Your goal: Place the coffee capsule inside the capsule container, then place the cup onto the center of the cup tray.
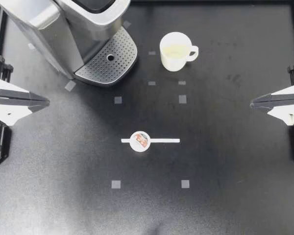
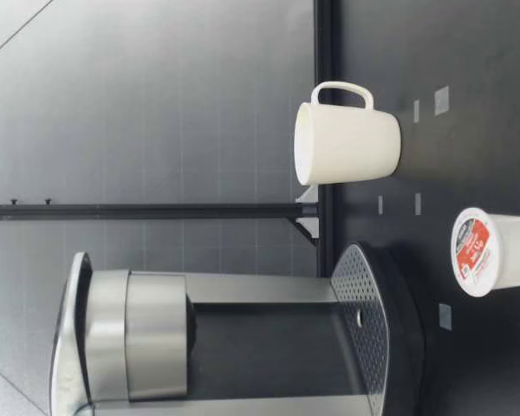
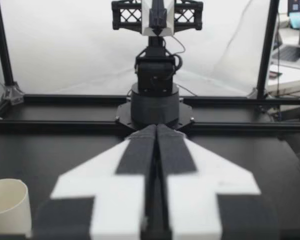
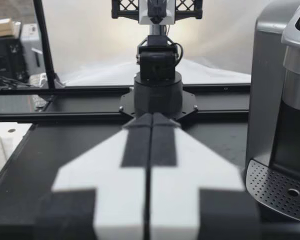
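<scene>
The coffee capsule (image 1: 139,141) stands in the middle of the tabletop (image 1: 225,186), the cup (image 1: 175,51) farther back beside the coffee machine (image 1: 63,29). Step 1 looks unstarted: my left arm (image 1: 14,100) and right arm (image 1: 284,102) sit at the edges, jaws closed and empty, so 1 must open over the capsule. The capsule container is out of sight

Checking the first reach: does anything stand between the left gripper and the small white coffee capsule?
Nothing visible does. Between my left gripper and the small white coffee capsule lies only open black table.
</scene>
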{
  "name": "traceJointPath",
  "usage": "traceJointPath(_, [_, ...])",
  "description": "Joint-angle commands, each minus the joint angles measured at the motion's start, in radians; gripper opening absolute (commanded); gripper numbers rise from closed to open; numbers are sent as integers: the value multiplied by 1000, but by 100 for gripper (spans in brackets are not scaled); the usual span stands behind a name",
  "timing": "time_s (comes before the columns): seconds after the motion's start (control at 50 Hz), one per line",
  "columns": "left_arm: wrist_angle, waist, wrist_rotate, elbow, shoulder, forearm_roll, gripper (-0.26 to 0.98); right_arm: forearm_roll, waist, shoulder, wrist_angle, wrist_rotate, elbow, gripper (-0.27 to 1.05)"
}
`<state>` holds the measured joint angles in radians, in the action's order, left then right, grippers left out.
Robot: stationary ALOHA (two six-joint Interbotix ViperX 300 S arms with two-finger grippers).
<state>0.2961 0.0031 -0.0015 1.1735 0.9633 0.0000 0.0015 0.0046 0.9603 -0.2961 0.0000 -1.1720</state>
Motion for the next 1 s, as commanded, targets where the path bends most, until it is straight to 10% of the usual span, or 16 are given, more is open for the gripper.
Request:
traceJointPath(0.0, [17,21,2,-18,-2,3,20,0,-2,-11,-6,2,12,7])
traceJointPath(0.66, [83,21,-9,-11,-44,2,12,12,-2,-640,410,3,362,9])
traceJointPath(0.98, [83,21,-6,-8,-44,3,12,11,0,-841,505,-11,453,52])
